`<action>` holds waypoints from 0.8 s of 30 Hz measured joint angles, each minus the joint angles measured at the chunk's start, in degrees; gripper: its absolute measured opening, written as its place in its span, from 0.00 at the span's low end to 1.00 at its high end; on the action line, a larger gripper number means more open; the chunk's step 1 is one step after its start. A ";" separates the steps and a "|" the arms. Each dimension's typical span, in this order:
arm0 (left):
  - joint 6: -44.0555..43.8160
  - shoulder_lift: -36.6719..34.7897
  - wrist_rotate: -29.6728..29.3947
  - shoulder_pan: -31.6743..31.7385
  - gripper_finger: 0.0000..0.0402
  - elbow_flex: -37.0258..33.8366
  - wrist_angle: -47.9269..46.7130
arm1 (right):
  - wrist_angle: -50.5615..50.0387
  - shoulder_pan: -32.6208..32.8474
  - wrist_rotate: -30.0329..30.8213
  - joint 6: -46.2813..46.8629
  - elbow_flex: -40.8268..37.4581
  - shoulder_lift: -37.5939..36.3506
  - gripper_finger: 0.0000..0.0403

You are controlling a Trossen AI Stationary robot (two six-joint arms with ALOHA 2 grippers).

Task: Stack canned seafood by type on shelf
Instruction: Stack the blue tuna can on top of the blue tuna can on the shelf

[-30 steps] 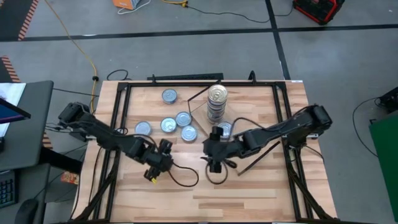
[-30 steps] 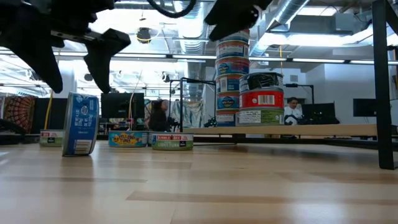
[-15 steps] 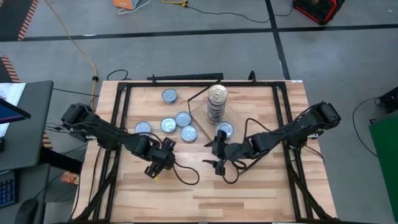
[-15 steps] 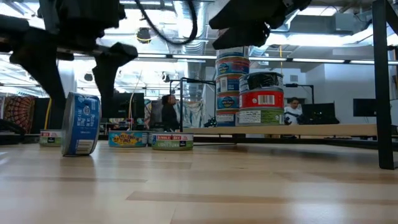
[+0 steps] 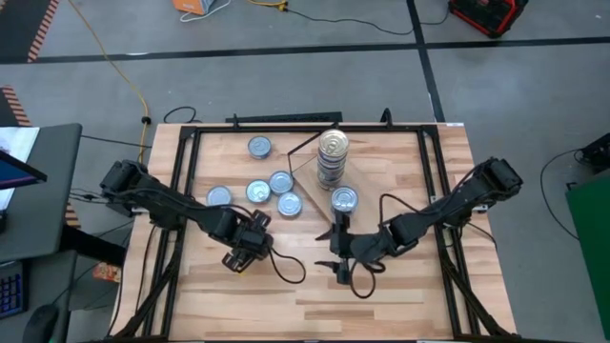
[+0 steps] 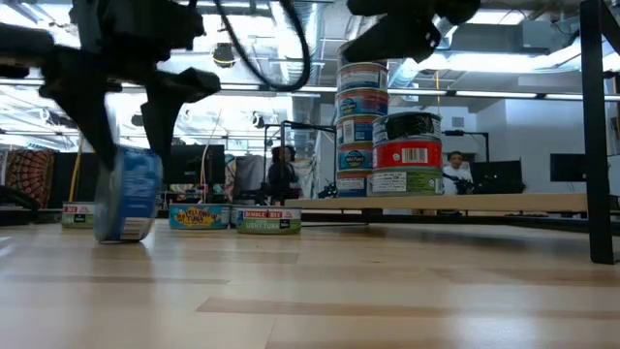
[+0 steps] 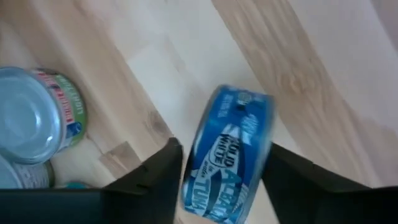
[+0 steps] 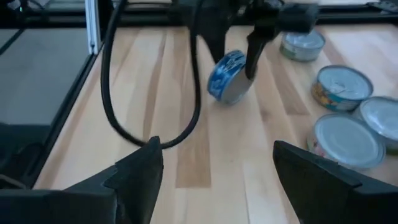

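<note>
- Left gripper [image 5: 240,259]: hanging low over the front-left part of the table, its fingers [image 7: 155,180] straddling a blue-labelled tin [image 7: 227,152] that is standing on its edge. The fingers are flanking the tin's two flat faces, presumably so that a squeeze would catch it across its thin dimension. Whether they are already pressing on the tin is hard to say, since the tin is appearing smeared in the low view; they are reading as partly apart, with no firm hold shown.
- Loose tins [image 5: 259,191]: lying flat, lids up, in a small cluster behind the left gripper on the table, with one more tin [image 5: 258,147] sitting farther back. They are seemingly waiting to be sorted.
- Shelf [image 6: 542,202]: showing as a light-wood board raised slightly above the tabletop, in a thin dark frame, toward the middle-back of the table.
- Tall stack [image 5: 333,146]: several tins piled on the shelf, one type being gathered into a single column.
- Short stack [image 5: 344,199]: a green-labelled tin topped by a red-labelled one and then a dark one, just in front of the tall stack, keeping a second type apart.
- Right gripper [image 5: 339,250]: hovering in front of the short stack, its fingers [image 8: 140,174] spread wide and carrying nothing, looking across the boards at the left arm's work and evidently waiting.
</note>
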 joint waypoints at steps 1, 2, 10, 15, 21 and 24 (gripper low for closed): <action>-1.00 -0.18 -0.02 0.00 0.46 0.48 -0.22 | -0.81 0.31 -0.01 0.29 0.00 0.00 0.81; -1.98 -0.28 -0.03 0.00 0.41 0.89 -0.36 | -1.80 0.56 -0.01 0.48 0.00 0.00 0.81; -5.48 -0.21 0.90 0.04 0.08 1.68 -1.66 | -10.54 1.24 -0.01 4.24 0.00 -2.05 0.81; -8.80 -0.28 1.20 0.34 0.02 1.85 -1.92 | -10.76 1.24 -0.01 4.66 0.00 -2.58 0.81; -22.91 -0.01 3.23 -0.52 0.09 1.74 -2.29 | -9.35 1.26 1.02 7.71 -0.79 -1.23 0.81; -24.52 0.16 -0.43 -3.54 0.16 -0.43 -0.53 | -7.94 1.38 1.87 7.42 -0.96 0.15 0.81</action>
